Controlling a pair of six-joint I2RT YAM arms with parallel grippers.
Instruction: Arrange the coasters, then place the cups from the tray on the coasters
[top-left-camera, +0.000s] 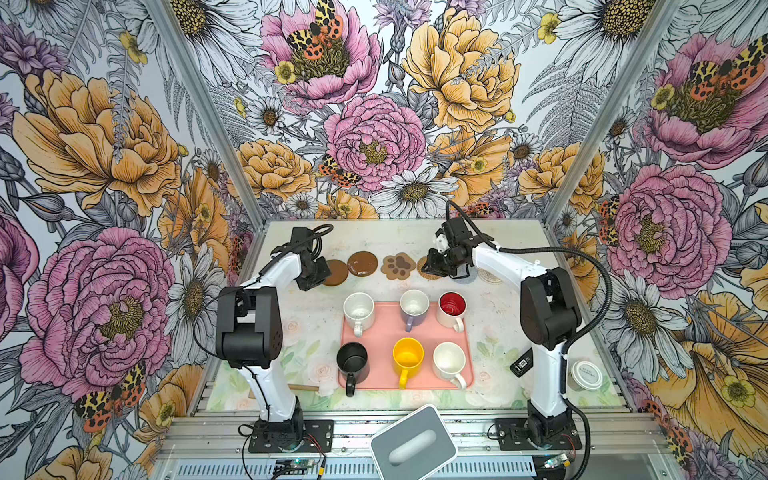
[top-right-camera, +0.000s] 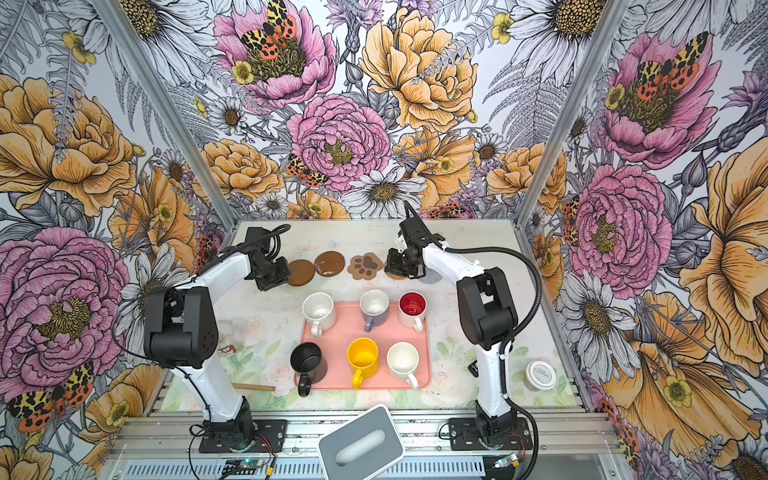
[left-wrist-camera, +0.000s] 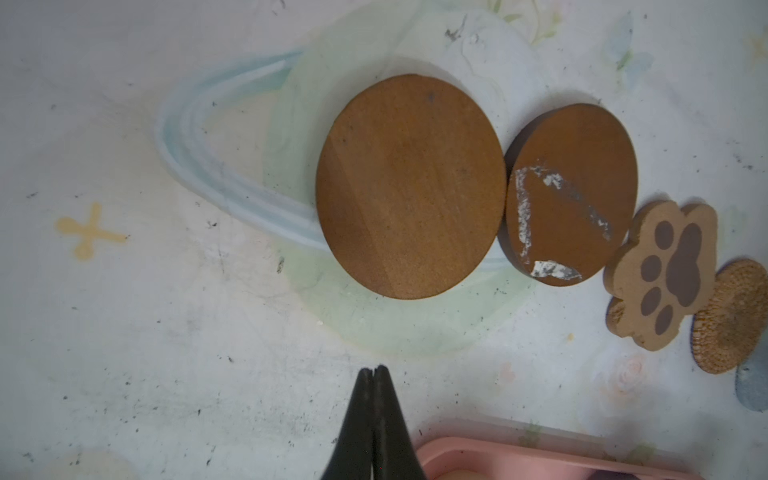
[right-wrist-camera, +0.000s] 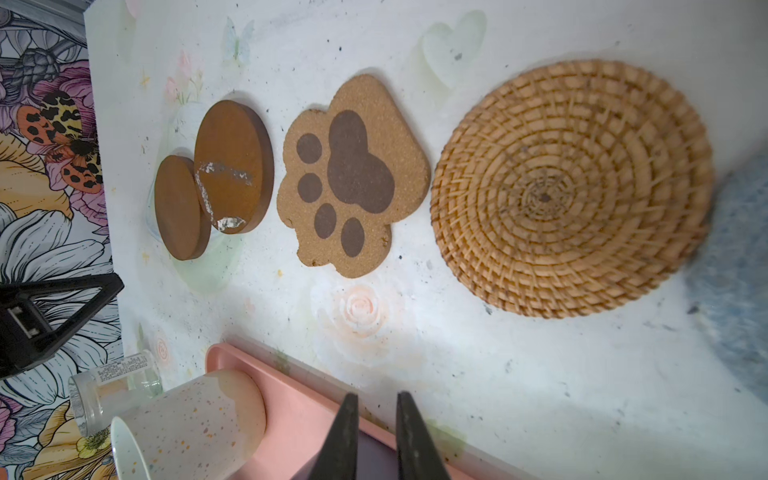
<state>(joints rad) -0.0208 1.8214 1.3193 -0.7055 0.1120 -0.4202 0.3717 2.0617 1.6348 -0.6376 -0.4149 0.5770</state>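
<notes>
Brown wood, cork and rattan: coasters rowed behind the tray (top-left-camera: 386, 332), cups (top-left-camera: 408, 353) not yet moved
The brown discs (left-wrist-camera: 411, 187) lay touching, with the paw-print (top-left-camera: 398, 266), rattan round (right-wrist-camera: 571, 187) and grey-blue round (right-wrist-camera: 739, 291) alongside; spacing judged unfinished. All six cups stood on the pink tray, none on a coaster. Left gripper (left-wrist-camera: 376, 370) was pinched together and empty; right gripper (right-wrist-camera: 376, 397) stood slightly apart, holding nothing

No legible text in view
Print on the small round white jar lid (top-left-camera: 586, 375) and the clear glass jar's paper label (right-wrist-camera: 118, 369) is too small to read
</notes>
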